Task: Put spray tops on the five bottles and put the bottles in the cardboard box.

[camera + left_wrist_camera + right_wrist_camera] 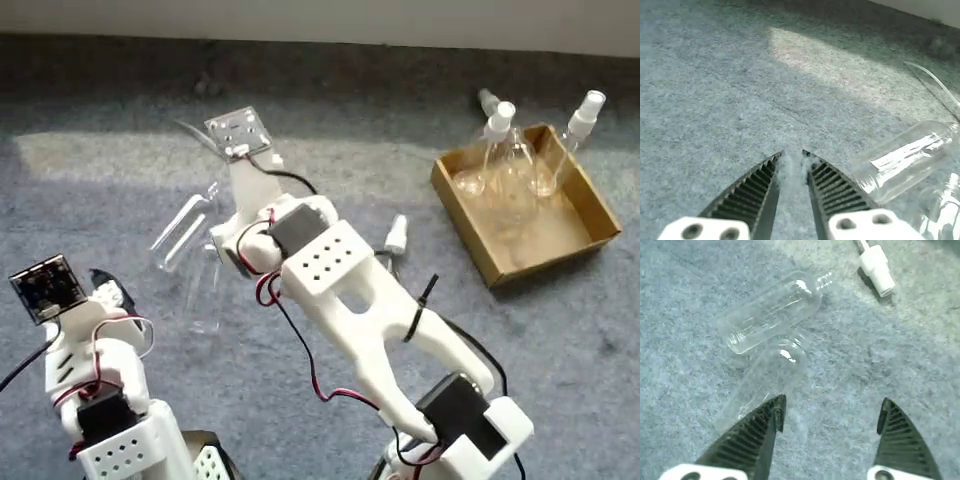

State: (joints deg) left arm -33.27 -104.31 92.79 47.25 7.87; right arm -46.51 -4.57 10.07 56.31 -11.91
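Your right pincer (832, 402): spread wide above two bare bottles (772, 310) lying left of middle | your left pincer (792, 155): open a crack, holding nothing | three topped bottles (515, 165) sit in the box (462, 225), far right

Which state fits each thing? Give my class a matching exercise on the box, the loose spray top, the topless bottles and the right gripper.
1. cardboard box
2. loose spray top
3. two topless bottles
4. right gripper

a. lying together on the carpet
b. open wide
c. holds three topped bottles
d. lying alone on the carpet

Pairs: 1-c, 2-d, 3-a, 4-b.
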